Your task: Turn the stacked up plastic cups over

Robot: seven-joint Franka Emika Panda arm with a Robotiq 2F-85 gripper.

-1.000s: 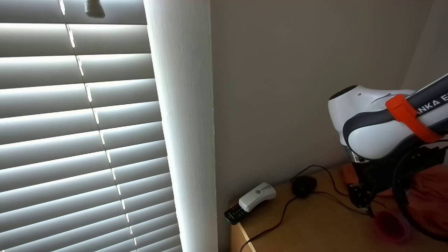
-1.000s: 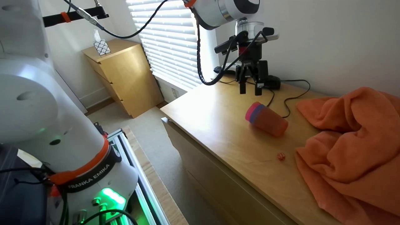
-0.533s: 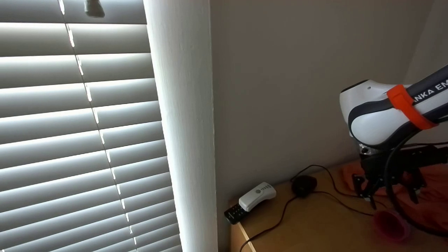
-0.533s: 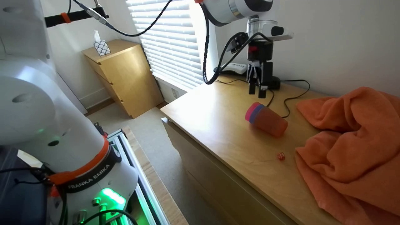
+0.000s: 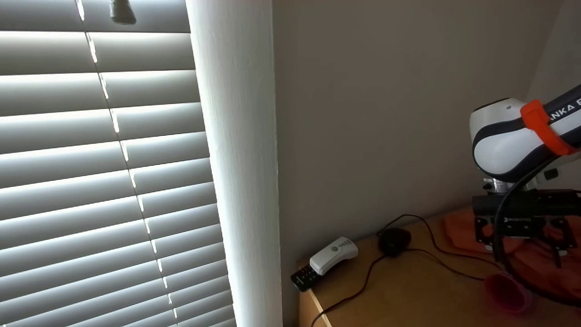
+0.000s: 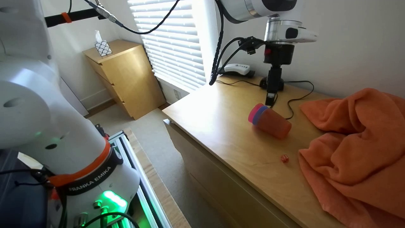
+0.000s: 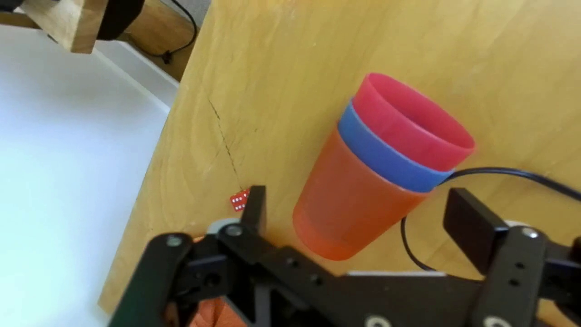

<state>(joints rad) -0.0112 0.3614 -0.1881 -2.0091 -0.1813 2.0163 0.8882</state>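
A stack of nested plastic cups lies on its side on the wooden dresser top [image 6: 205,117]. The orange cup [image 7: 349,200] is outermost, with the blue cup [image 7: 390,152] and the pink cup [image 7: 408,122] showing at the mouth end. The orange cup also shows in an exterior view [image 6: 274,123]; in an exterior view the pink cup's mouth [image 5: 507,293] faces the camera. My gripper [image 7: 358,199] is open and empty, pointing down above the stack, with a finger on either side of it in the wrist view. It shows in both exterior views [image 5: 526,254] [image 6: 270,100], apart from the cups.
A red die [image 6: 284,158] lies near the stack. A crumpled orange cloth [image 6: 357,152] covers the dresser's right side. A black cable [image 6: 291,107] runs behind the cups to a dark round device [image 5: 394,241]. A white controller [image 5: 334,255] and a black remote [image 5: 305,278] lie near the wall.
The arm has moved right in both exterior views and the wrist has turned, so the fingers now line up edge-on in one of them. The gripper is slightly lower there. The cups have not moved.
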